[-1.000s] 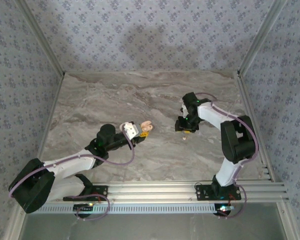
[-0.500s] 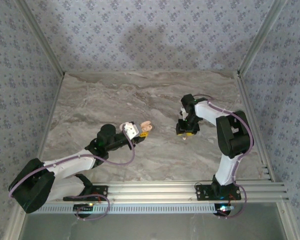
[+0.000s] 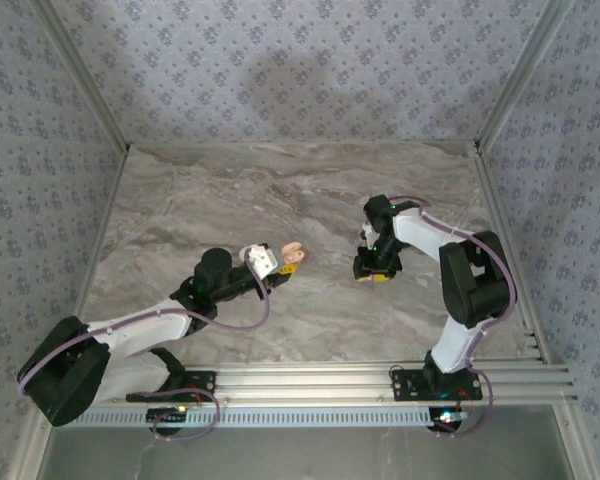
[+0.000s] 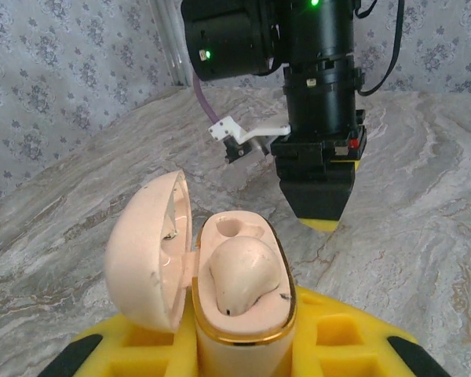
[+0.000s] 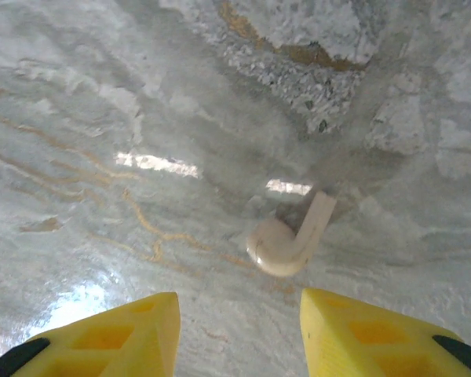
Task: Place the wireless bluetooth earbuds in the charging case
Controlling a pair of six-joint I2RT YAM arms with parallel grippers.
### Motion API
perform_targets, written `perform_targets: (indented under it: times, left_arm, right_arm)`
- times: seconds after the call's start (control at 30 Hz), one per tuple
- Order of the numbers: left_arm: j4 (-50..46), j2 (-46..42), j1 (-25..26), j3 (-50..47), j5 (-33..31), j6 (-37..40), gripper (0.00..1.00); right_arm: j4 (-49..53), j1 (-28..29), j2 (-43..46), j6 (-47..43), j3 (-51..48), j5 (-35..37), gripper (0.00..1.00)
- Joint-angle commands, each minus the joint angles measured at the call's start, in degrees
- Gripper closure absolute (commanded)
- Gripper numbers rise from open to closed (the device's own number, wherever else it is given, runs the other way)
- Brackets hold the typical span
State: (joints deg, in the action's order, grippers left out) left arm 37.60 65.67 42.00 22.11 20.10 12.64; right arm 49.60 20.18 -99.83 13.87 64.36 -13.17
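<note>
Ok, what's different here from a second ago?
The right gripper has shifted slightly toward the near edge, coming over the loose earbud on the table. Its jaws are open and it has grasped nothing yet. Unchanged: the left gripper stays shut on the open case, with the seated earbud inside.

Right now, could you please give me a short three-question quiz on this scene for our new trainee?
1. True or false: the charging case is closed.
2. What does the left claw hold? A) the charging case B) a loose earbud C) nothing
3. Fill in: the loose earbud lies on the ____, under the open right claw.
Key: 1 false; 2 A; 3 table.
</note>
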Motion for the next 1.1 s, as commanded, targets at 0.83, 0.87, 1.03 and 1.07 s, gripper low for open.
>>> perform_targets:
  times: [0.83,0.87,1.03,1.07]
  left_arm:
    - [-0.6,-2.0,-0.3,0.7,-0.3,0.6,0.87]
    - [-0.7,-2.1,-0.3,0.7,-0.4,0.6,0.87]
    - [-0.9,-2.2,-0.3,0.7,-0.6,0.9,0.87]
    - [-1.0,-2.2,-0.3,0.7,-0.5,0.8,0.88]
  right_arm:
    - [3.3,2.4,-9.9,-1.9,10.9,1.9,0.64]
    - [3.6,2.4,-10.0,-1.9,10.6,2.2,0.63]
    - [5.6,2.1,-10.3,-2.1,9.2,4.2,0.58]
    - [5.9,2.1,-10.3,-2.3,9.0,4.3,0.57]
